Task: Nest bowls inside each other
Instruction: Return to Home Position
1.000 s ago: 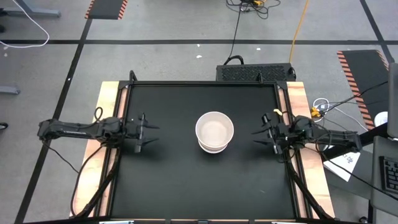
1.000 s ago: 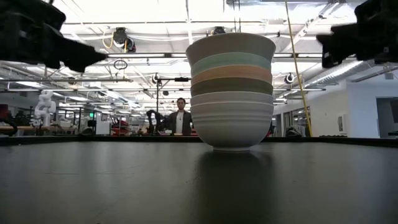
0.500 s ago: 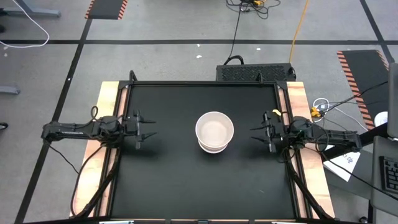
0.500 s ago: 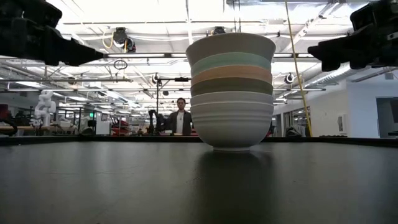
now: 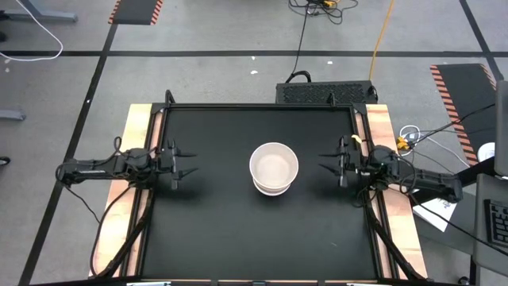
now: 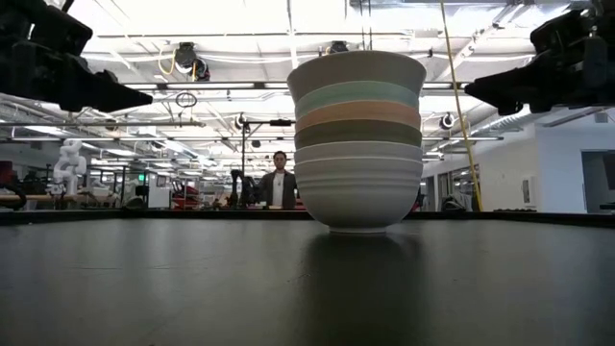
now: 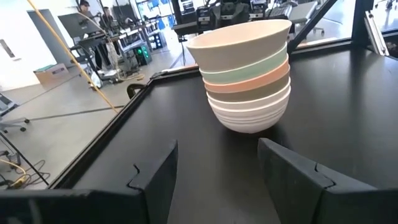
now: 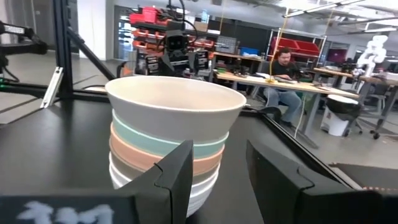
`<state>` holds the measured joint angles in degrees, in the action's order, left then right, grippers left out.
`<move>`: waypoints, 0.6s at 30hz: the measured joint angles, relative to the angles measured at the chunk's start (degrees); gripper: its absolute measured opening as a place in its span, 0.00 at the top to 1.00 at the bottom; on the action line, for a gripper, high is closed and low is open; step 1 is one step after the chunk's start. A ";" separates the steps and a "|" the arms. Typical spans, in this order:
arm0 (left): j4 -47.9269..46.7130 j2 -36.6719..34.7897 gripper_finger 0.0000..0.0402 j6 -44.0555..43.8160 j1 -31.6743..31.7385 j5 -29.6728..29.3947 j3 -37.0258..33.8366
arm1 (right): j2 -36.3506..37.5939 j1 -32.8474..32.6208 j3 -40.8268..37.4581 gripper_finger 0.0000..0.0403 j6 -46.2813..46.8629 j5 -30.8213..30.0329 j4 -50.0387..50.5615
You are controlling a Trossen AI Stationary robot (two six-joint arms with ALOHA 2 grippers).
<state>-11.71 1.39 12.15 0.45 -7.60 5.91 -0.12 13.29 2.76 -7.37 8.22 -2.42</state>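
The bowls stand nested in one stack (image 5: pixel 274 168) at the table's middle, its base on the black top. In the low view the stack (image 6: pixel 356 139) shows a cream-beige bowl on top, then mint green, salmon-orange, grey-brown and ribbed white below. My left gripper (image 5: pixel 189 166) hovers open near the left edge, pointing at the stack (image 7: pixel 247 74). My right gripper (image 5: pixel 325 167) hovers open near the right edge, facing the stack (image 8: pixel 174 137). Both are well apart from it.
The black table top (image 5: pixel 214 230) has a raised frame and wooden side boards (image 5: pixel 136 127). A dark box (image 5: pixel 325 93) sits beyond the far edge. People show in the room behind, one standing (image 6: pixel 279 183), one seated at a desk (image 8: pixel 283 68).
Both grippers have barely moved: the left slightly toward the table's left edge, the right slightly toward the stack. The bowl stack has stayed where it was.
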 joint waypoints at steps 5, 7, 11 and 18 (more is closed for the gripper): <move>0.10 -0.05 0.44 0.18 -0.01 0.05 -0.02 | -0.04 1.97 -1.90 0.65 2.40 0.95 -0.13; 0.47 -0.05 0.44 -0.26 -0.01 0.09 -0.50 | -1.05 2.61 -1.90 0.65 3.55 0.96 -0.17; 1.33 0.05 0.44 -1.17 0.00 0.81 -1.41 | -1.51 2.88 -1.90 0.65 3.63 1.14 -0.19; 1.71 0.06 0.44 -1.36 0.01 2.08 -1.53 | -2.82 2.88 -1.90 0.65 3.36 1.23 -0.04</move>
<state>-10.00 1.45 10.79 0.47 -5.52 4.38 -2.94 16.16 0.86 -4.01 9.45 -2.46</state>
